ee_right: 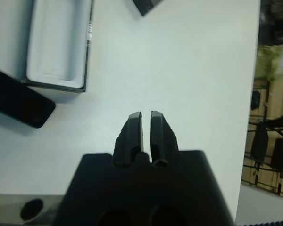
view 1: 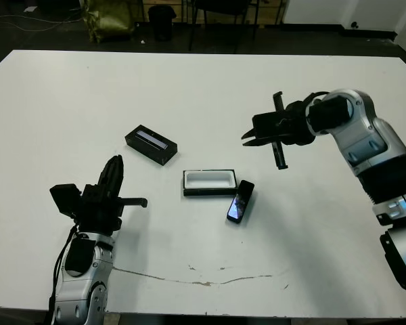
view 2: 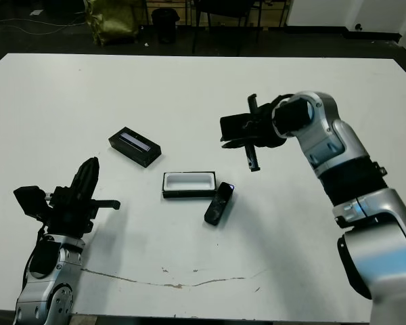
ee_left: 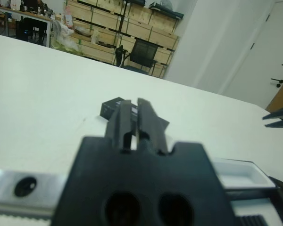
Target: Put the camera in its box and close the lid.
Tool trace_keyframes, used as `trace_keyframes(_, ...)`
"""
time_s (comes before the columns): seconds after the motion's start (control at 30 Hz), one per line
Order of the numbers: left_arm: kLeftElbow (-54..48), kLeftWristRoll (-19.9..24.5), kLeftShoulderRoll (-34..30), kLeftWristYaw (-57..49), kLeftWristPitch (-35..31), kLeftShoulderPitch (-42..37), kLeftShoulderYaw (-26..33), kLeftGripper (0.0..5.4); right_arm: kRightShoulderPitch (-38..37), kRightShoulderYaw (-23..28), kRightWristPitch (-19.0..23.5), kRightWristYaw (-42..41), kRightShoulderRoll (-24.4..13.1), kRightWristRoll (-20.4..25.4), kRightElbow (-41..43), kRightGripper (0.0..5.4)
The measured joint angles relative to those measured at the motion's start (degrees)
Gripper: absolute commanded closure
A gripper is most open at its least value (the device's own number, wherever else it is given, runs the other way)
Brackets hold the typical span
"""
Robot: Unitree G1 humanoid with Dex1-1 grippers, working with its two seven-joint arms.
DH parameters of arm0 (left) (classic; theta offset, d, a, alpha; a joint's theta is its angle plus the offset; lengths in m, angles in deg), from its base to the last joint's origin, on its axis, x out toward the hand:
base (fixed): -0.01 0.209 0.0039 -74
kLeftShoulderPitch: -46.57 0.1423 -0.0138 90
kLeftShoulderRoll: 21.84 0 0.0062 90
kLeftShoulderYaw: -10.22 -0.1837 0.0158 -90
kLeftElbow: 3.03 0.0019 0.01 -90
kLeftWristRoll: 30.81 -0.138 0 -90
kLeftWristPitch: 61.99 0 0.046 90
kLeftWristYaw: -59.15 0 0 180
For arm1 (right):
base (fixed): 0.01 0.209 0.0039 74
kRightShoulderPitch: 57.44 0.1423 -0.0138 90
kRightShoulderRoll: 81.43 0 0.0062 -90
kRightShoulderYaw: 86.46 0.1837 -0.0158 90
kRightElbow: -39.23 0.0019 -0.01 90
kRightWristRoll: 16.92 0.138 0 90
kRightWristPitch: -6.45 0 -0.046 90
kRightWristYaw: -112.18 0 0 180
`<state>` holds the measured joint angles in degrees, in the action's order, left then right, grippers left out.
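The camera point(view 1: 240, 201) lay on the worktop point(view 1: 203, 88), touching the empty box point(view 1: 209, 183) at its four o'clock. Both the left pincer point(view 1: 112, 177) and the right pincer point(view 1: 247, 136) were closed, holding nothing.

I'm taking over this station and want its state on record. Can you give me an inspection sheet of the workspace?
Surface: white table, thin brown scuff line near the front edge.
Job's things: box open, white lining bare; camera on the table, leaning against the box's right end; lid lying apart, to the box's back left.
Clutter: nothing seen.
Grippers: left gripper low over the table, fingers shut, empty; right gripper raised behind the box, fingers shut, empty.
Cables: nothing seen on the table.
Surroundings: chairs, shelves of boxes, dark floor beyond.
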<state>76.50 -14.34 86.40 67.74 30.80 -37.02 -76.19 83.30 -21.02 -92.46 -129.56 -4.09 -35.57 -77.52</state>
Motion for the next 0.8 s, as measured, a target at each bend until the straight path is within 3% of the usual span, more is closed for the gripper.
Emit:
trace_keyframes(0.37,-0.66,-0.24,0.07,-0.56,-0.59,0.02,-0.13,5.40,-4.93,-1.92,0.47,7.70,1.71,-4.73,-0.45,5.38)
trace_keyframes(0.8,-0.26,-0.41,0.19,-0.58,-0.25,0.04,-0.36,5.40,-3.40,-2.95,2.71,4.03,4.00,-4.78,-3.52,5.38)
